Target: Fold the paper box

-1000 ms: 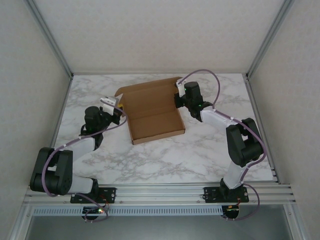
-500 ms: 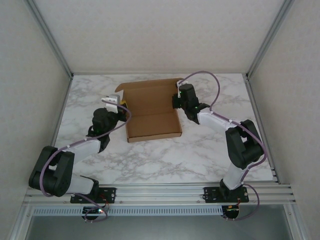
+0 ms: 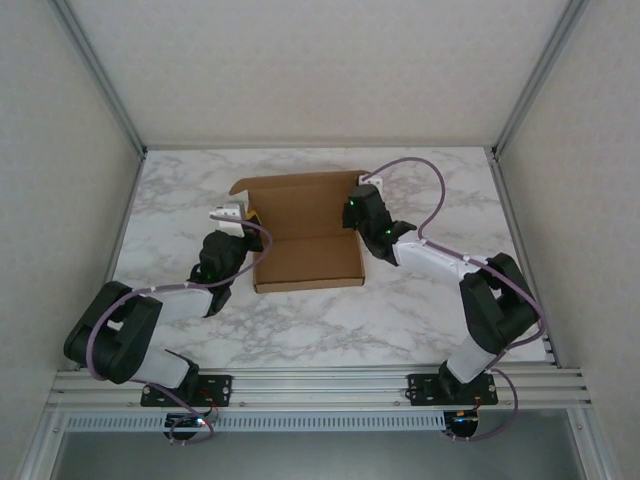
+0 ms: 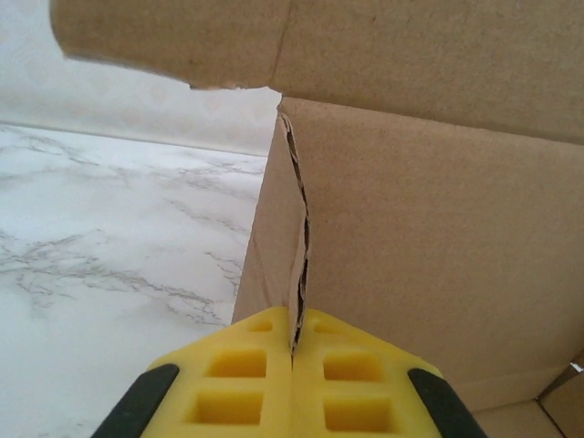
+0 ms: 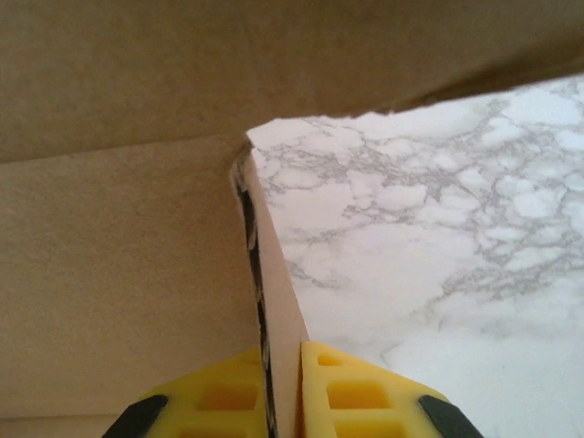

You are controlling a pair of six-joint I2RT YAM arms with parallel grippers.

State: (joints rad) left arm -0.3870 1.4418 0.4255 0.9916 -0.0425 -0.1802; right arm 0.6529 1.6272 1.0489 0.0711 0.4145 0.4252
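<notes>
The paper box (image 3: 308, 255) is a plain brown cardboard tray in the middle of the marble table, with its lid panel (image 3: 300, 195) standing up at the far side. My left gripper (image 3: 245, 218) is shut on the top edge of the box's left side wall (image 4: 365, 237); the yellow fingers (image 4: 228, 374) pinch the double-layered cardboard, and the gripper (image 4: 294, 317) has its camera facing the lid end. My right gripper (image 3: 356, 208) is shut on the right side wall (image 5: 274, 301), with the wall sandwiched between its yellow fingertips (image 5: 356, 392). The lid overhangs both wrist views.
White marble tabletop (image 3: 400, 300) surrounds the box on all sides. Pale enclosure walls and aluminium posts (image 3: 100, 75) border the table. The arm bases sit on the rail (image 3: 320, 385) at the near edge.
The box has turned square to the table and shifted slightly toward the near edge. Both grippers moved with it, holding its side walls.
</notes>
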